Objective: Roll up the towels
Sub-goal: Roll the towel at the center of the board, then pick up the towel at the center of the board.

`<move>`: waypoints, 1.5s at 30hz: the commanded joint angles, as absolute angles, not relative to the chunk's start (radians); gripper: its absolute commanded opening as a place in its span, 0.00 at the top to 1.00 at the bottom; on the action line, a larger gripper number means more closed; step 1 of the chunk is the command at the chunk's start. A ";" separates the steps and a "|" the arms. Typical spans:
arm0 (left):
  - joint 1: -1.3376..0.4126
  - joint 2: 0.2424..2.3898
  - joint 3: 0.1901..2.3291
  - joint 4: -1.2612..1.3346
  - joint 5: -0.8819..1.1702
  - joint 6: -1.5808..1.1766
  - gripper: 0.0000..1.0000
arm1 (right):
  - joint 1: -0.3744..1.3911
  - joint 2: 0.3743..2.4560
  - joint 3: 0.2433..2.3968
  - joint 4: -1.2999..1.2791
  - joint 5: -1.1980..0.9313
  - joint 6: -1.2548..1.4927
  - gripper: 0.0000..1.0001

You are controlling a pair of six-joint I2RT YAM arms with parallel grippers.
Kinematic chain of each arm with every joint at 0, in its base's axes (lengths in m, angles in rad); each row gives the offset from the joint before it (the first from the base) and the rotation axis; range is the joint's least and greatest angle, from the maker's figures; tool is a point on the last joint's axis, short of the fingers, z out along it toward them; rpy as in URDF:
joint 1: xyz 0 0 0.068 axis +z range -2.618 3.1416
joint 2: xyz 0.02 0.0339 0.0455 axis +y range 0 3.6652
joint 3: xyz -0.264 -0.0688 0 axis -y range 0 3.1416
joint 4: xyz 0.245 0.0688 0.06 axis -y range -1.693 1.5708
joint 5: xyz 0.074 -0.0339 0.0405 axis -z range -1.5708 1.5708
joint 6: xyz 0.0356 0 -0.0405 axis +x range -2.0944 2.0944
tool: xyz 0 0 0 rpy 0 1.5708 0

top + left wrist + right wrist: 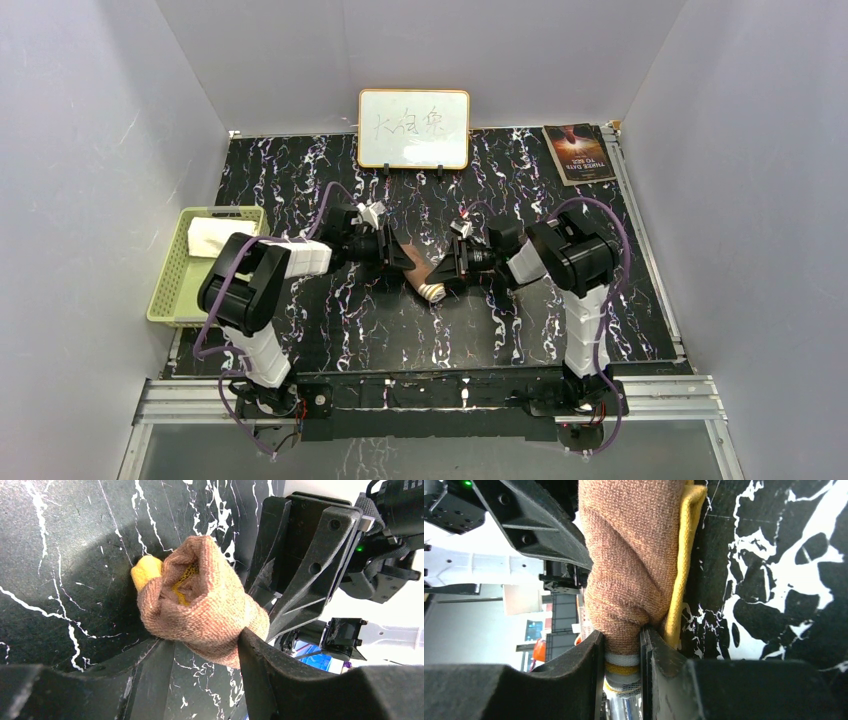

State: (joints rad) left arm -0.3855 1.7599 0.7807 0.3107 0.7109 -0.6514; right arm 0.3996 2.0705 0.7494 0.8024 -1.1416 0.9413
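The orange-and-dark-brown cloth (428, 283) is a twisted roll at the table's middle, held by my right gripper. My left gripper (400, 256) is part open at one end; in the left wrist view (205, 647) the brown roll (205, 605) fills the gap between the fingers, with yellow showing inside. My right gripper (452, 268) is shut on the other end; in the right wrist view (621, 640) the roll (634, 555) is pinched, and white and yellow stripes show below the pinch. The cream-beige towel (212, 236) lies folded in the basket.
The pale green slotted basket (170, 290) stands at the left table edge. A whiteboard (414, 128) stands at the back centre. A dark booklet (578, 152) lies at the back right corner. The black marbled table (400, 340) is walled on three sides.
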 commanded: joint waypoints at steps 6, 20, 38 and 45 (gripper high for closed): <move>-0.407 1.793 0.781 0.258 0.655 -0.644 0.51 | 0.397 2.212 0.674 1.526 -1.147 1.446 0.83; -0.417 1.822 0.649 0.467 0.667 -0.831 0.04 | 0.394 2.175 0.650 1.377 -1.114 1.309 0.84; -0.454 1.790 0.596 0.719 0.628 -1.071 1.00 | 0.395 2.050 0.677 1.061 -1.089 1.064 0.77; -0.317 1.516 0.668 0.449 0.597 -0.974 1.00 | 0.369 1.810 0.804 0.540 -1.005 0.670 0.46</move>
State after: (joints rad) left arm -0.4171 1.7027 0.6064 0.6140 0.6132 -1.0462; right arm 0.3969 1.9717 0.7128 0.7929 -1.0748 0.9295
